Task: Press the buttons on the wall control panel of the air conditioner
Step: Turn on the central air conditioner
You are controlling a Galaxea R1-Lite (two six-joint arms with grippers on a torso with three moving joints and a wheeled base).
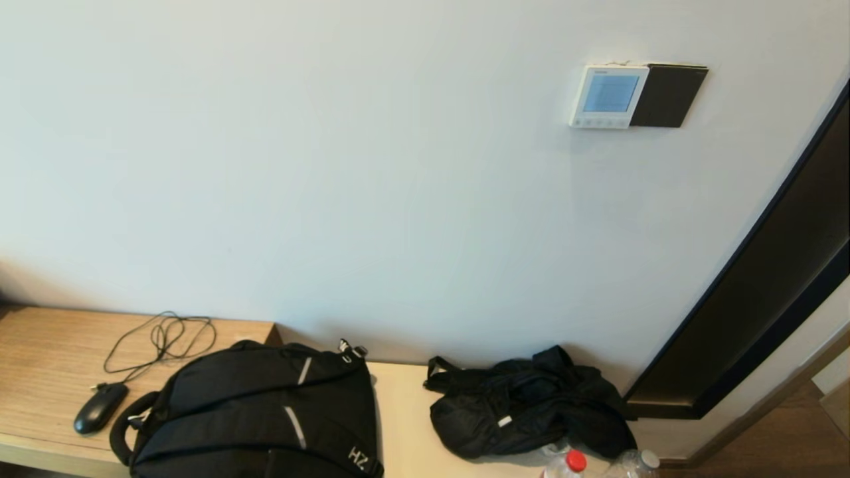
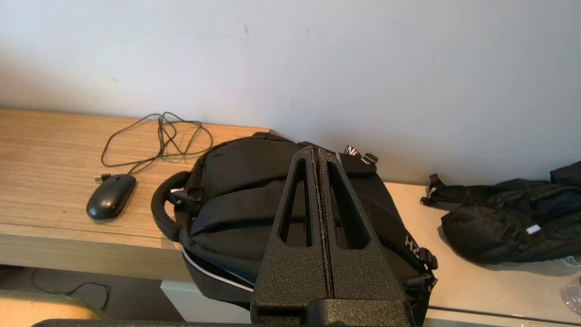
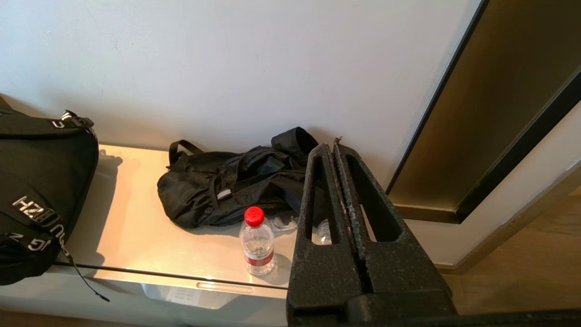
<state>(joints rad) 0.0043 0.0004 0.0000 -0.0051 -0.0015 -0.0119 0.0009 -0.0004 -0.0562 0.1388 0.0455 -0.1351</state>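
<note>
The white air conditioner control panel (image 1: 607, 96) hangs high on the wall at the right, with a blue-grey screen and a row of small buttons (image 1: 601, 122) along its lower edge. A black plate (image 1: 669, 95) sits beside it. Neither arm shows in the head view. My left gripper (image 2: 316, 152) is shut and empty, low in front of the black backpack (image 2: 254, 200). My right gripper (image 3: 332, 147) is shut and empty, low near the red-capped bottle (image 3: 256, 240). The panel is out of both wrist views.
A wooden desk (image 1: 46, 352) holds a black mouse (image 1: 99, 407) with a coiled cable (image 1: 163, 338). The backpack (image 1: 259, 418) and a crumpled black bag (image 1: 531, 405) lie on a white counter (image 1: 402, 425). Two bottles (image 1: 568, 465) stand at its front. A dark door frame (image 1: 764, 279) runs at the right.
</note>
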